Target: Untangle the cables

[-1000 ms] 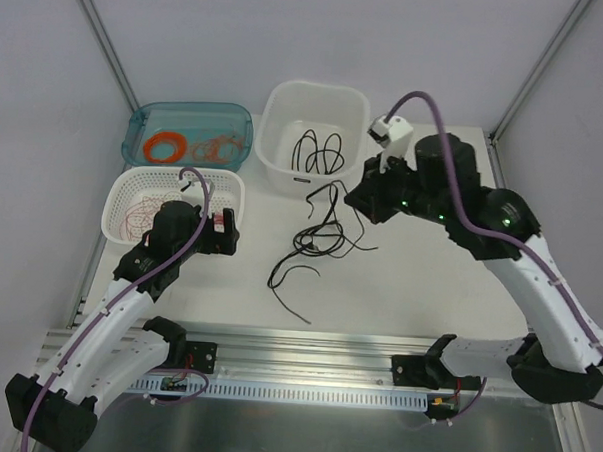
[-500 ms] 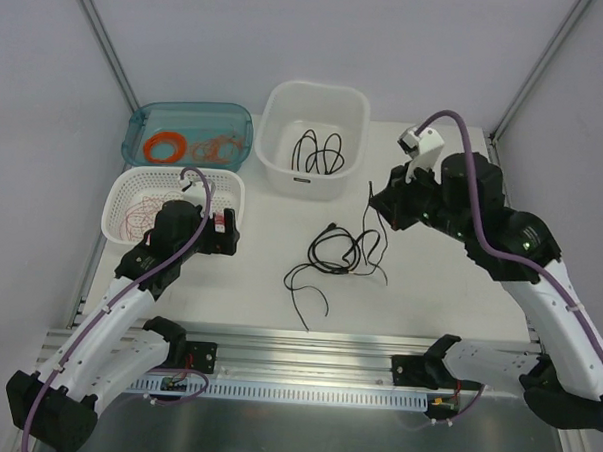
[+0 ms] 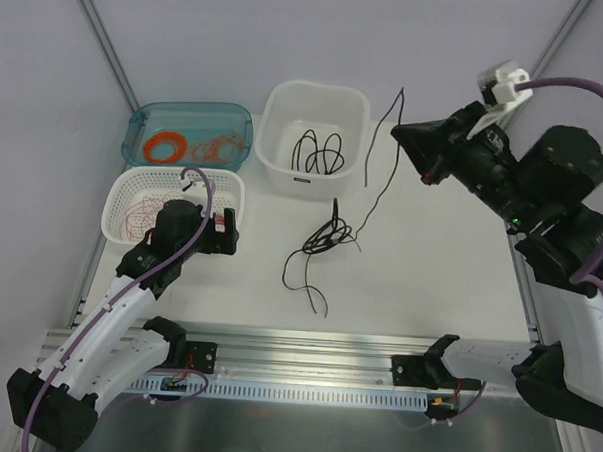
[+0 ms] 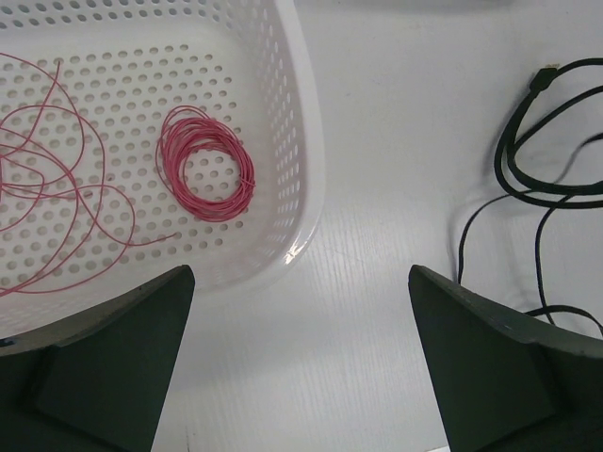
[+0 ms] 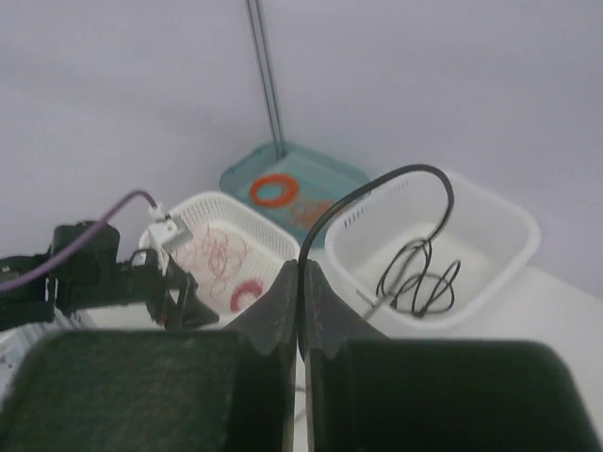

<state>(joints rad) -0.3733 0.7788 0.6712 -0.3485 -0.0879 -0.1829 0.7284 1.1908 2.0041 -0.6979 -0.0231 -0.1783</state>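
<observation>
**Right tool hoists one strand off the knot**

Starting on the left: the left tool (image 4: 300, 320) hangs low over the surface (image 3: 430, 272), fingers spread wide, gripping nothing. Ahead of it and to its left sits the perforated basket (image 4: 306, 169) with a pink ring (image 4: 205, 176) inside. Ahead and to its right, black loops of the cables (image 3: 326, 237) lie on the surface, near it but not touching.

Across to the right: the right tool (image 5: 300, 273) is high up, fingers pinched tight on a black strand (image 3: 384, 180). The strand arcs above the tips, then drops away beneath the tool to the knot far below. The white tub (image 3: 275, 135), beyond the knot, holds more black wire.

My read is that this is the pull-out, and the loops look bunched under the strand. To do it well, lift slowly and steadily. I'd also bring the left tool across to pin the loops on its right, so the strand slides free rather than dragging the bundle along.
</observation>
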